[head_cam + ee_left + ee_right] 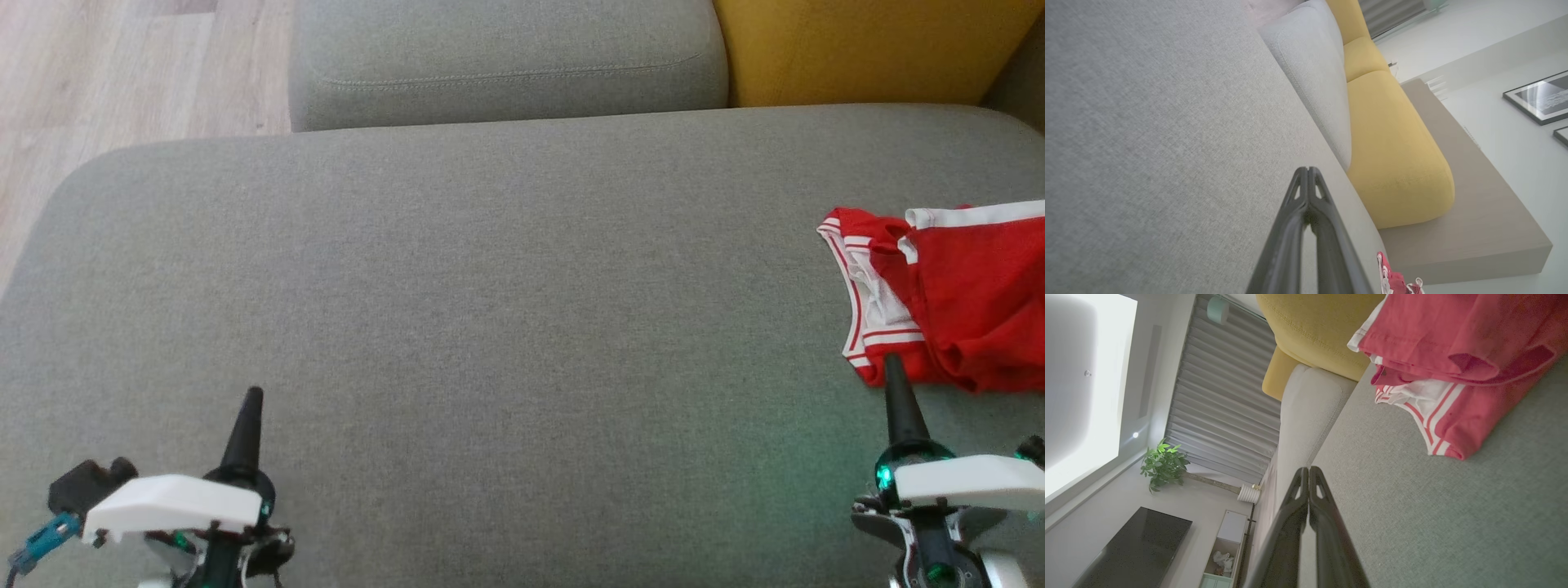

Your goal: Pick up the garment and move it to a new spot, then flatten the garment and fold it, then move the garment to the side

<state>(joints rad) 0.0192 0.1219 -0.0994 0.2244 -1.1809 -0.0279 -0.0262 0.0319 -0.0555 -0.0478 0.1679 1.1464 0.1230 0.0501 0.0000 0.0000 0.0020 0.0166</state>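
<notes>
Your red cloth garment with white striped trim [955,302] lies at about 3 o'clock on the grey woven-fabric sofa seat [490,286], bunched in a few overlapping layers, and it runs off the edge of the head view, so you cannot see its whole outline. Both hands are pinched fully closed with nothing between the fingers. The left gripper [253,400] sits at 7 o'clock over bare seat, well apart from the cloth. The right gripper [892,363] sits at 5 o'clock with its tip just beside the garment's near hem; whether it touches the cloth you cannot tell. This layout fits two stages: a loose heap waiting to be carried to a new spot, or a folded bundle already set aside. The layers look rounded and uneven rather than crisp, but that does not settle it. The main risk, as I judge it, is that closed right tip. If it noses toward 12 o'clock, it would plough into the hem and ruck the layers or drag the striped edge out of place. A pinch near the edge would likely catch only the top layer, so the rest would trail and twist. The mustard-yellow cushion [865,49] at 1 o'clock and the grey back cushion [506,57] at 12 o'clock limit reach behind the garment.
</notes>
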